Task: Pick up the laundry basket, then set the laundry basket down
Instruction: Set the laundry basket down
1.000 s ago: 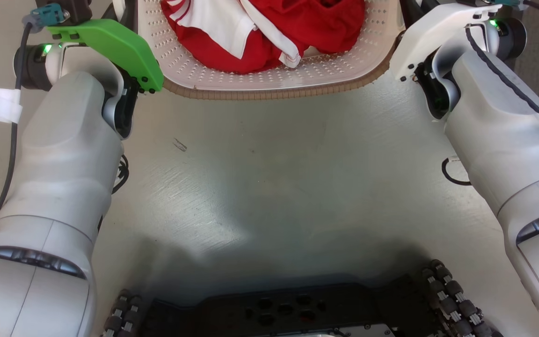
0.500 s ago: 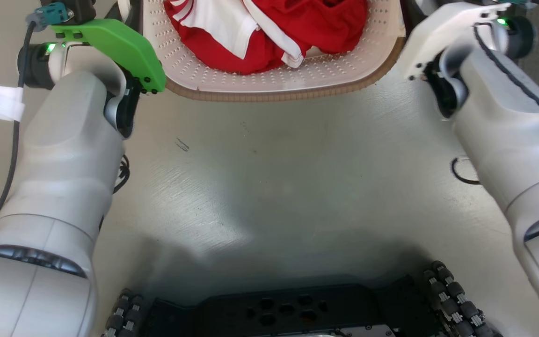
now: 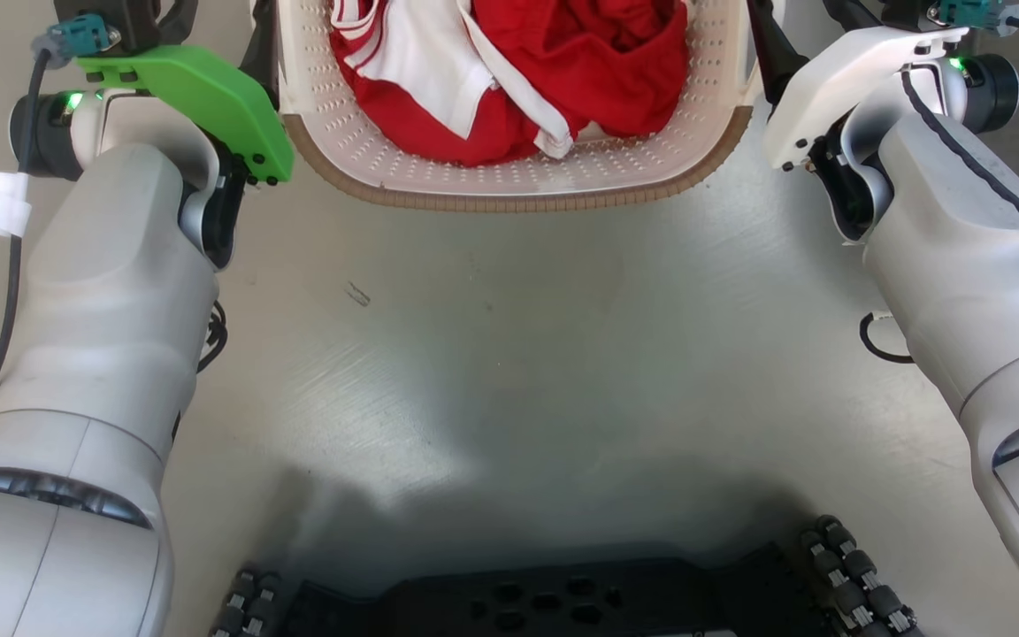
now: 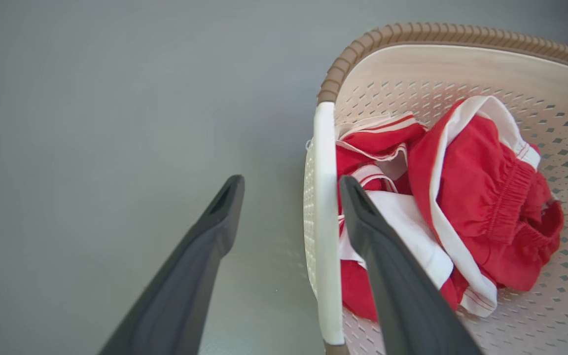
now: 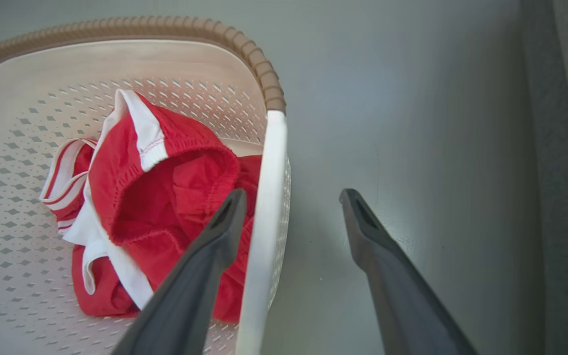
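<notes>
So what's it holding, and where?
Nothing: the left gripper and right gripper are open, their fingers straddling the white handles of the laundry basket.

The laundry basket (image 3: 509, 170) loses its far half to the head view's top edge.

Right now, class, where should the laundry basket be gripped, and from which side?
Take the laundry basket by its two white handles, from above: each is a thin bar at the top edge, and the open left gripper and right gripper straddle one each, a finger either side.
</notes>
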